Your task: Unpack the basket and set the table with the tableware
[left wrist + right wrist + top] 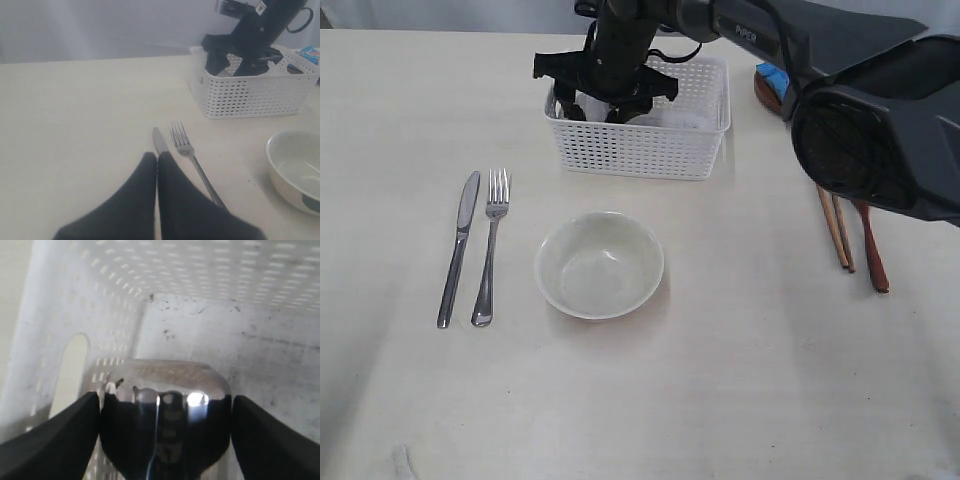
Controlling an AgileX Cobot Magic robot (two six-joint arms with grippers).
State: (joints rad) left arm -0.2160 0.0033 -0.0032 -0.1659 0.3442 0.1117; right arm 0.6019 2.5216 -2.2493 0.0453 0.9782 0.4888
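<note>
On the table (750, 390), the basket (650, 150) at twelve o'clock holds our right gripper (164, 401).
Its fingers (50, 440) stand wide, flanking the steel cup (165, 380); we cannot tell whether they touch it. Our left gripper (157, 157) is pinched together, empty, raised well above the table. The right arm (770, 35) reads "PIPER".

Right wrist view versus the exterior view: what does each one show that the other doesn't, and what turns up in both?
Only the right wrist view: the shiny steel cup inside the basket, with the fingers flanking it. Only the exterior view: knife, fork, bowl, chopsticks, spoon and blue packet. Both: the basket, the right gripper and some of the table.
</note>
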